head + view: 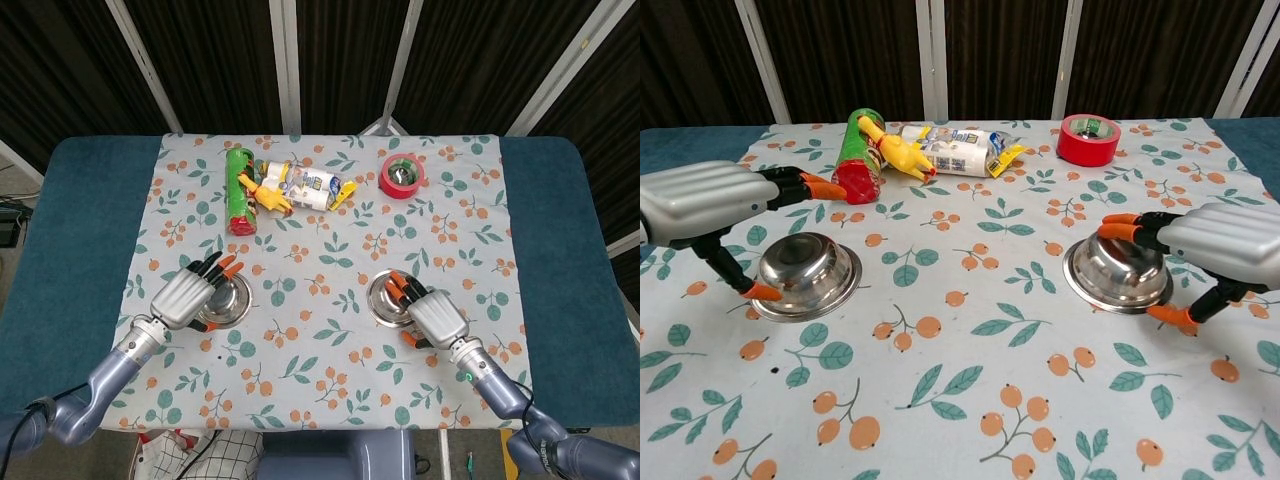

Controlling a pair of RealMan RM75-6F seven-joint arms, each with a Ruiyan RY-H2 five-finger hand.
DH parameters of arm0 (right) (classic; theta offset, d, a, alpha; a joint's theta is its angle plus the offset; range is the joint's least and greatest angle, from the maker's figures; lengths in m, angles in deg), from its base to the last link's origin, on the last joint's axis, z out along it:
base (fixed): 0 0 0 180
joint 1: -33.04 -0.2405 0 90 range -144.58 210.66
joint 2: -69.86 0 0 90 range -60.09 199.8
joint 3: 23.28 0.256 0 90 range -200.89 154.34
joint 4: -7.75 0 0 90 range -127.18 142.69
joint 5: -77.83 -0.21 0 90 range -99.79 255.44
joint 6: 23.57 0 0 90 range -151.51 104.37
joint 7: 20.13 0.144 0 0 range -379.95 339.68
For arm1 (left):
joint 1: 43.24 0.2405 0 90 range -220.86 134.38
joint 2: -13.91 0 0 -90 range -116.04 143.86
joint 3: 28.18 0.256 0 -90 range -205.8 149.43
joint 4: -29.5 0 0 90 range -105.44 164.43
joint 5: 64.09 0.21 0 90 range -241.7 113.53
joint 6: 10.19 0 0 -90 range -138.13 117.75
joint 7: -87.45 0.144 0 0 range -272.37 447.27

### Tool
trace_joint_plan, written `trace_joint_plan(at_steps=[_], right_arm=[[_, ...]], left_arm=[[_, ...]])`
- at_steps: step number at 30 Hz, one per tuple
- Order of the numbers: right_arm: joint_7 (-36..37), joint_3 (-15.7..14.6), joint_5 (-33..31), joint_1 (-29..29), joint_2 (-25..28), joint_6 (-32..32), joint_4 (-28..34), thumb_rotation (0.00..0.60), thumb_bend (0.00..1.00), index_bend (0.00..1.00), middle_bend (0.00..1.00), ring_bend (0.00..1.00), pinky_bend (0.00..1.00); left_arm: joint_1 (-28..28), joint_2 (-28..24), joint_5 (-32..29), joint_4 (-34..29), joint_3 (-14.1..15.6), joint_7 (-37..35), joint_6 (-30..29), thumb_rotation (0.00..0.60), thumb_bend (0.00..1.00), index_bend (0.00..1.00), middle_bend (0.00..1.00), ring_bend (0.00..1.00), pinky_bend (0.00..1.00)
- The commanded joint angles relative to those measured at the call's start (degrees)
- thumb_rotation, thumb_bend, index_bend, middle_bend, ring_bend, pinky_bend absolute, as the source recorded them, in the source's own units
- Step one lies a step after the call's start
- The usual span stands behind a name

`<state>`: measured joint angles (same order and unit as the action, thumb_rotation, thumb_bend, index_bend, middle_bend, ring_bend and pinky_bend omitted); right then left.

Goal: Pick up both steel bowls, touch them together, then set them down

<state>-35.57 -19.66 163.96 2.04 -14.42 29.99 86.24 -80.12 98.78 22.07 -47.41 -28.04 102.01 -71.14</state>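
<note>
My left steel bowl sits flat and upside down on the floral cloth, its shiny base facing up. My right steel bowl rests the same way, well apart from it, across the cloth.
</note>
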Motion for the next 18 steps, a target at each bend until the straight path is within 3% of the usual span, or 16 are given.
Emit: trace_joint_plan(at_steps=[1, 7, 10, 15, 18], right_arm=[[2.28, -0.14, -0.84, 0.0, 1.71, -0.18, 3.61, 0.35, 0.4, 0.0, 0.0, 0.07, 0.55], [3.97, -0.05, 1.37, 1.83, 5.98, 5.59, 10.62, 0.35, 0.4, 0.0, 0.0, 0.01, 0.47], [3.28, 0.07, 3.33, 3.78, 7.71, 10.93, 12.85, 0.397, 0.4, 0.0, 0.0, 0.0, 0.39], [-2.92, -0.63, 4.48, 9.45, 11.29, 20.8, 15.33, 0.516, 0.4, 0.0, 0.0, 0.0, 0.23], [-9.49, -1.78, 1.19, 14.89, 13.36, 26.31, 17.31, 0.524, 0.4, 0.0, 0.0, 0.0, 0.18]], left_arm=[[0.34, -0.22, 0.98, -0.54, -0.09, -1.02, -1.33, 0.423, 0.11, 0.0, 0.01, 0.0, 0.18], [2.47, -2.7, 3.89, -3.71, -0.58, -4.77, -8.06, 0.423, 0.11, 0.0, 0.01, 0.0, 0.15], [5.06, -4.31, 5.0, -5.18, -0.4, -5.46, -13.19, 0.424, 0.11, 0.0, 0.02, 0.0, 0.13], [12.46, -8.64, 5.88, -9.45, 2.97, -3.81, -21.85, 0.449, 0.11, 0.0, 0.01, 0.0, 0.12], [17.96, -11.82, 3.53, -14.45, 6.1, 1.53, -24.77, 0.461, 0.11, 0.0, 0.0, 0.0, 0.1]])
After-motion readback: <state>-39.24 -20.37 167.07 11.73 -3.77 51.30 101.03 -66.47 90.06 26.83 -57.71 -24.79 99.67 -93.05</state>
